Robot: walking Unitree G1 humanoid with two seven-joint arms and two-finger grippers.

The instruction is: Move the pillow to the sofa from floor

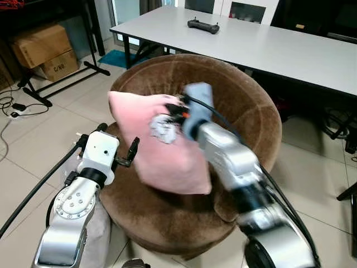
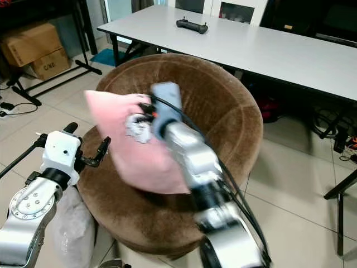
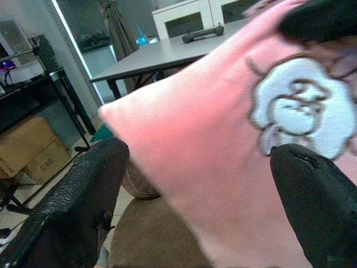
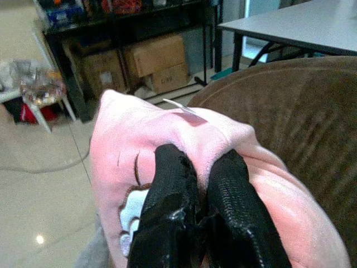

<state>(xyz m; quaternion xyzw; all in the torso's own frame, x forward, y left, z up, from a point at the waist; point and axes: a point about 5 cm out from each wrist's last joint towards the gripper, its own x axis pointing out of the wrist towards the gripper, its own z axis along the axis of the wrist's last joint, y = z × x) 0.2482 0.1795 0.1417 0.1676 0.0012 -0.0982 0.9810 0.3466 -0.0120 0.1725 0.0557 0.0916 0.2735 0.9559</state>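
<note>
An office or lab-like workroom is showing here rather than a lived-in home. A long grey table (image 1: 268, 47) is running across the far side with a black handheld controller (image 1: 203, 25) lying on it. At the far left, cardboard boxes (image 1: 46, 50) are sitting under a dark metal rack (image 1: 67, 22), with cables (image 1: 14, 109) trailing over the pale tiled floor (image 1: 312, 184). A round brown sofa chair (image 1: 245, 111) is standing near the table.
</note>
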